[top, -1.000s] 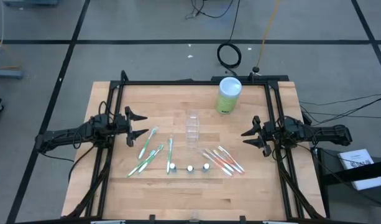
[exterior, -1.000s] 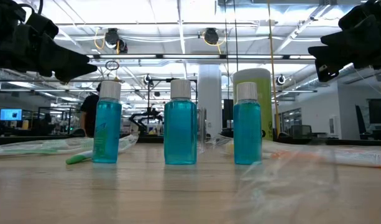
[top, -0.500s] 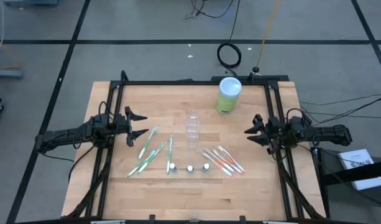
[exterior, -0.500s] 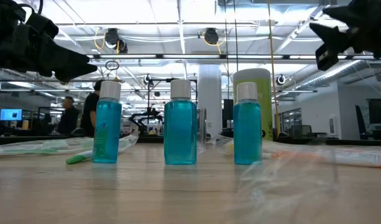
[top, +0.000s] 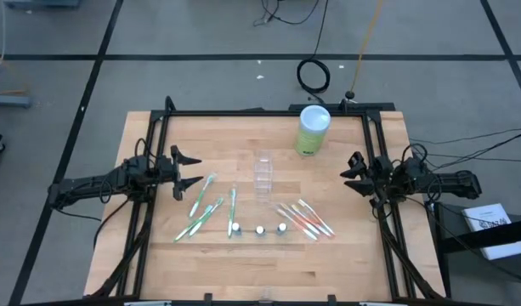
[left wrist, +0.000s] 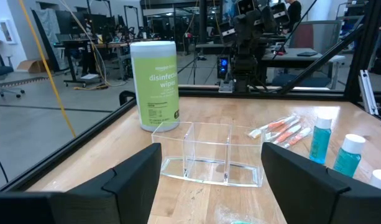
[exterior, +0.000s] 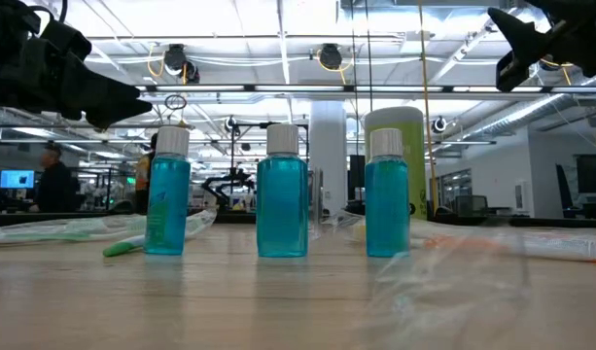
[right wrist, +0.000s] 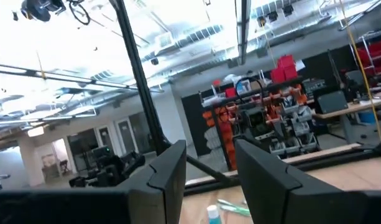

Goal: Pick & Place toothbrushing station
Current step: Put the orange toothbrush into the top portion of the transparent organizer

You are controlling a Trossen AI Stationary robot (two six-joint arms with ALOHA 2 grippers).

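I'm seeing a lime-green wipes canister (top: 313, 129) standing upright near the wooden counter's (top: 226, 144) far edge.

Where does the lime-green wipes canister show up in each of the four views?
High: canister stands at the table's far edge, right of centre, beyond the clear organizer.
Low: its green body rises behind the rightmost blue bottle.
Left wrist: canister is left of centre, behind the organizer.
Right wrist: not in it.
Shared landmark: the blue bottles.
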